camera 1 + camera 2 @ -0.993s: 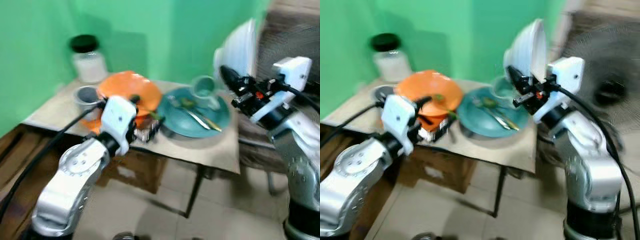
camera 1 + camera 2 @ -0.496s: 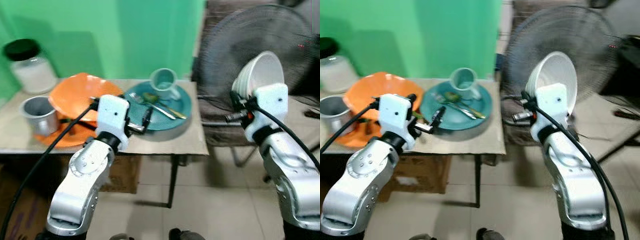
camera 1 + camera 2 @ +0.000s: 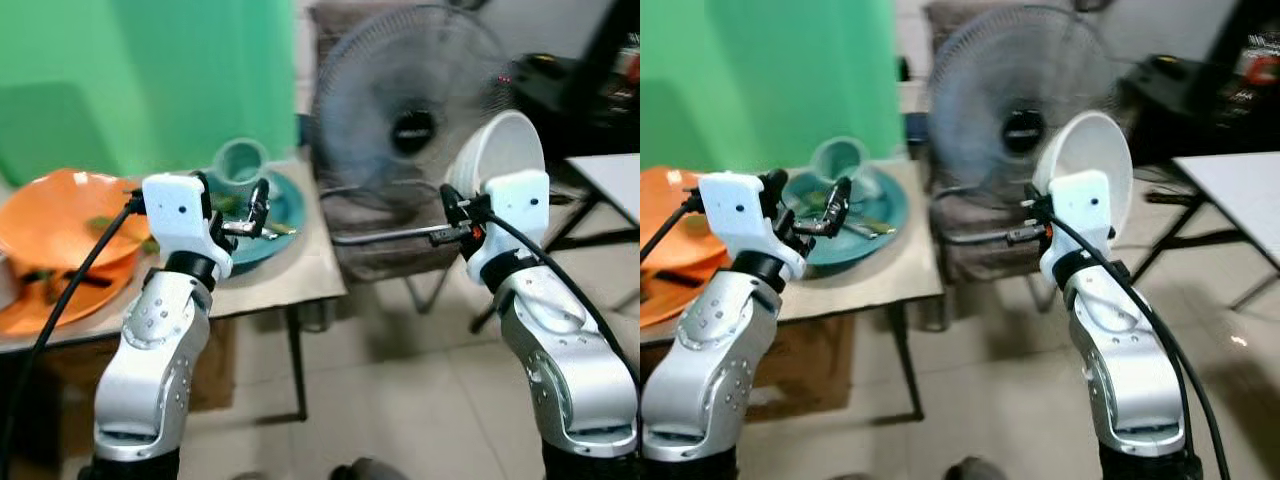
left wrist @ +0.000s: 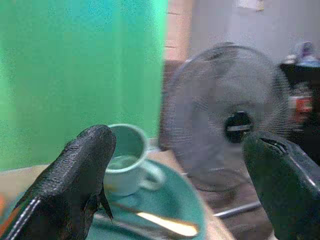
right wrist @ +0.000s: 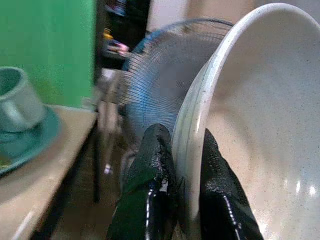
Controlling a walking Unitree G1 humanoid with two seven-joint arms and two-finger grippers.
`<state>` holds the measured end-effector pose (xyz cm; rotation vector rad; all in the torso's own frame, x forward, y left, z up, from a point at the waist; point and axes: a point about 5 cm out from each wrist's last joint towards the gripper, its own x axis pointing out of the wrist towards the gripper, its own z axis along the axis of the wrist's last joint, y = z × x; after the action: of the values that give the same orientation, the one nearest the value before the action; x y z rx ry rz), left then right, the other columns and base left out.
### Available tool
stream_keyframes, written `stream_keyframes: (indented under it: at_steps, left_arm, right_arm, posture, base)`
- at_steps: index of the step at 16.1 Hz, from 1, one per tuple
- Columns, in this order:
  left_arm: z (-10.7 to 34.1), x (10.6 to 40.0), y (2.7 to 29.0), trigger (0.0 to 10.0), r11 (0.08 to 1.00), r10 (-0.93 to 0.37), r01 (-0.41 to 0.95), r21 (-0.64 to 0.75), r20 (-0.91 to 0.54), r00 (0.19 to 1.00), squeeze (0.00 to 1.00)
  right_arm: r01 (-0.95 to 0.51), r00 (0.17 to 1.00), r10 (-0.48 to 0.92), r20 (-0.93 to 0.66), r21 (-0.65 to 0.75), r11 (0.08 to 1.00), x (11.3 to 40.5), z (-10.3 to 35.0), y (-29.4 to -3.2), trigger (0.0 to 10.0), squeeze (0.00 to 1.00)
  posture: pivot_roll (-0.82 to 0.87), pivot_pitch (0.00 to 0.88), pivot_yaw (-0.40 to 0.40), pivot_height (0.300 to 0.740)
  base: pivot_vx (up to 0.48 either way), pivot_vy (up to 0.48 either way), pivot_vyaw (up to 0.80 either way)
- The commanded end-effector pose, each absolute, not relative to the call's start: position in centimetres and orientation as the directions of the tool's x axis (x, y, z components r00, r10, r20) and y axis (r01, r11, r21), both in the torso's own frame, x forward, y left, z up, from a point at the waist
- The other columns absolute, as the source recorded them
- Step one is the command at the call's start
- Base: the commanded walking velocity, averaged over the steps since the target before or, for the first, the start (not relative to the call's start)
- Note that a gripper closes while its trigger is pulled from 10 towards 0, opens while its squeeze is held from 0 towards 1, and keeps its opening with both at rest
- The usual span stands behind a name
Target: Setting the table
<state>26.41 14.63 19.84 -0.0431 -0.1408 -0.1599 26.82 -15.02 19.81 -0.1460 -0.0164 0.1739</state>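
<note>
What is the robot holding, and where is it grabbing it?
The right gripper pinches a white bowl by its rim, one finger on each side of the edge. The left gripper is open and holds nothing.

An orange bowl (image 3: 55,215) left of the left gripper (image 3: 255,200) runs off the frame edge. That arm covers the near rim of the teal plate (image 3: 285,205). The white bowl (image 5: 260,130) pinched by the right gripper (image 5: 186,150) is cropped in the wrist view. The fan (image 3: 405,120) behind is blurred
</note>
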Motion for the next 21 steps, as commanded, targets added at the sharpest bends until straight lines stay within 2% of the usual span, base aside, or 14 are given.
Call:
stream_keyframes:
  at_steps: [1,4,9,10,13,14,17,21]
  left_arm:
    - [19.8,26.3,14.7,10.0,0.984,-0.176,0.178,-0.001,0.124,0.976,0.00]
    - [19.4,26.3,14.6,10.0,0.974,-0.216,0.206,0.093,0.111,0.970,0.00]
    - [19.0,26.9,14.7,10.0,0.985,-0.170,0.165,0.051,0.108,0.980,0.00]
    - [18.4,27.3,14.7,10.0,0.979,-0.171,0.159,0.130,0.092,0.981,0.00]
    - [18.1,27.1,14.5,10.0,0.960,-0.241,0.230,0.158,0.050,0.969,0.00]
    - [18.2,27.3,14.8,10.0,0.973,-0.207,0.199,0.117,0.064,0.976,0.00]
    - [18.3,27.4,14.7,10.0,0.970,-0.220,0.211,0.119,0.072,0.973,0.00]
    - [18.2,27.6,15.0,10.0,0.966,-0.236,0.227,0.126,0.065,0.970,0.00]
  right_arm:
    - [-0.186,0.979,0.198,0.049,-0.179,0.966,27.1,20.6,-14.5,10.0,0.00]
    - [-0.177,0.981,0.188,0.055,-0.172,0.969,27.2,20.8,-14.3,10.0,0.00]
    - [-0.141,0.989,0.147,0.025,-0.156,0.978,26.8,19.6,-14.7,10.0,0.00]
    - [-0.125,0.992,0.126,-0.004,-0.159,0.979,26.9,19.1,-14.8,10.0,0.00]
    - [-0.150,0.989,0.147,-0.028,-0.141,0.979,26.6,18.8,-14.6,10.0,0.00]
    - [-0.147,0.989,0.144,-0.034,-0.140,0.979,26.6,18.7,-14.8,10.0,0.00]
    - [-0.124,0.992,0.120,-0.033,-0.132,0.983,26.7,18.6,-15.4,10.0,0.00]
    - [-0.132,0.991,0.131,-0.017,-0.134,0.982,27.3,19.2,-14.8,10.0,0.00]
  posture:
    - [0.11,0.000,-0.016,0.740]
    - [0.11,0.000,-0.032,0.740]
    - [0.08,0.000,0.009,0.740]
    - [0.08,0.000,-0.001,0.740]
    - [0.07,0.000,0.003,0.740]
    - [0.07,0.000,0.006,0.740]
    - [0.07,0.000,0.014,0.740]
    - [0.07,0.000,0.012,0.740]
  base:
    - [0.000,0.000,-0.79]
    - [0.000,0.000,-0.78]
    - [0.000,0.000,-0.76]
    - [0.000,0.000,-0.76]
    - [0.000,0.000,-0.76]
    - [0.266,0.000,-0.76]
    - [0.319,0.000,-0.78]
    - [0.342,0.000,-0.78]
